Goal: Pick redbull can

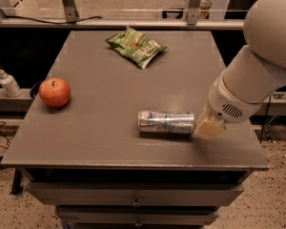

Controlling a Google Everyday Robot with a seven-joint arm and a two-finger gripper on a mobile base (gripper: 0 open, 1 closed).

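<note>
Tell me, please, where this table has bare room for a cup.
Bare: the middle of the table, between crisp bag, apple and redbull can; also the front left corner, by the apple. Crowded: front right, where the gripper sits at the can's right end.

End effector (206,127) seemingly beside redbull can (166,122)

The green crisp bag (136,46), well beyond the redbull can (166,122), bears white lettering that seems to read "KETTLE". The can's own print is illegible. The gripper (207,127) sits at the can's end away from the apple (54,92).
</note>
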